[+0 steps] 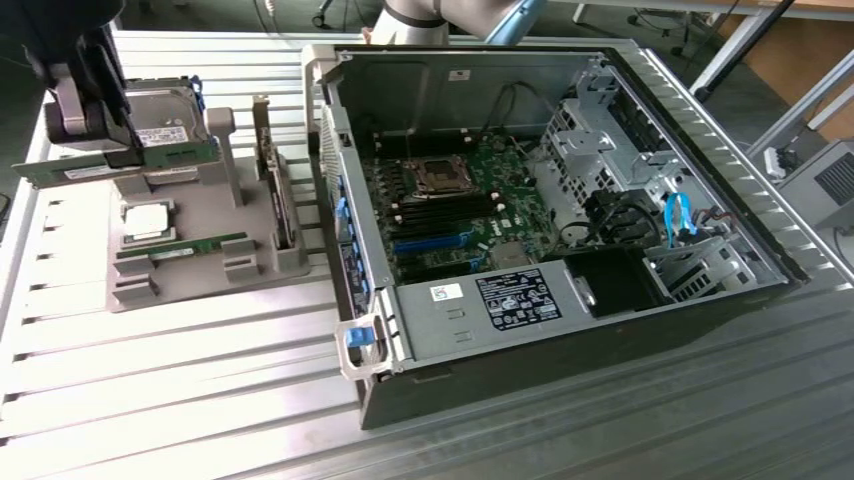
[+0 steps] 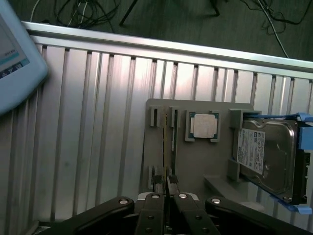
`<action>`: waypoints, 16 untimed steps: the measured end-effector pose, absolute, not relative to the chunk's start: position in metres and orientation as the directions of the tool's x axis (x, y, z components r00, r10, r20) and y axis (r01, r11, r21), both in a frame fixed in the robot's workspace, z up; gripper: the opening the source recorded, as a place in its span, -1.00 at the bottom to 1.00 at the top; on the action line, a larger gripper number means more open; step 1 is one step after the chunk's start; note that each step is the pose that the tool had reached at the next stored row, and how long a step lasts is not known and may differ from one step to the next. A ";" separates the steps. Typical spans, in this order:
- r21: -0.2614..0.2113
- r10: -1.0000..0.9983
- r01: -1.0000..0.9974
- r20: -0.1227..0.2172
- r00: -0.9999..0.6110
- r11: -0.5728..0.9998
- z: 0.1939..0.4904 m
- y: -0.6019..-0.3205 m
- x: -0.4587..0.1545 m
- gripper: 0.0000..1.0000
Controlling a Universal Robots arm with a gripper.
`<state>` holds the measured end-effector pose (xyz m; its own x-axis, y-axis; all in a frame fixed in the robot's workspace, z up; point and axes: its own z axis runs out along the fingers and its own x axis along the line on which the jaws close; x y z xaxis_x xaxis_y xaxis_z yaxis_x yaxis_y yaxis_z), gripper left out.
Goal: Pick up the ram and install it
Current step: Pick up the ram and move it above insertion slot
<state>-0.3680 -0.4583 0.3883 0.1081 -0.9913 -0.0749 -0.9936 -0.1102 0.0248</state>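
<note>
A long green ram stick (image 1: 180, 154) hangs level above the grey parts holder (image 1: 200, 275) at the exterior view's left. My gripper (image 1: 123, 156) is shut on its middle from above. In the wrist view the fingertips (image 2: 155, 197) stand almost together, and the ram (image 2: 172, 139) runs out from between them as a thin edge-on strip. The gripper (image 2: 167, 190) sits over the holder (image 2: 195, 161). The open computer case (image 1: 747, 215) lies to the exterior view's right, its motherboard (image 1: 514, 215) with dark memory slots facing up.
A second green stick (image 1: 180, 247) lies in the slot behind the holder's front one, beside a silver CPU (image 1: 147, 220) (image 2: 203, 126). A hard drive (image 1: 167, 125) (image 2: 266, 156) and an upright dark card (image 1: 267, 170) also stand on the holder. The table (image 1: 174, 400) is ribbed aluminium.
</note>
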 end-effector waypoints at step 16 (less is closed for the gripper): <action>0.025 -0.991 -0.994 -0.075 0.108 -0.110 0.393 -0.458 -0.352 -0.76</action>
